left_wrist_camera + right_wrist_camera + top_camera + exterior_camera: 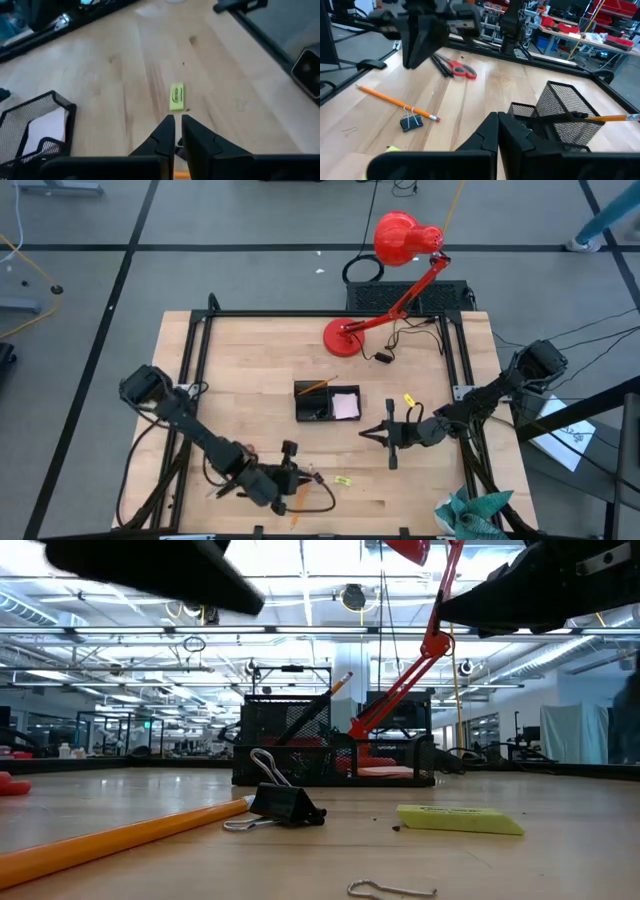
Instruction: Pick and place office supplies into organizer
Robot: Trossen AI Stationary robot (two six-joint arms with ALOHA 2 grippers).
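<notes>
The left gripper point(290, 480), fingers nearly together and holding nothing, hovers at lower centre near the orange pencil point(298, 500). Next it must spread and descend. The organizer point(327, 402) sits mid-frame; the right gripper point(385, 433) waits closed.

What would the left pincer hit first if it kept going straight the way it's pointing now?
Most likely the yellow-green eraser. In its wrist view the left pincer, nearly shut, points right at it across bare wood, with nothing between. If it passes above the eraser, the way beyond looks free up to the table's black frame rail; depth is uncertain.
</notes>
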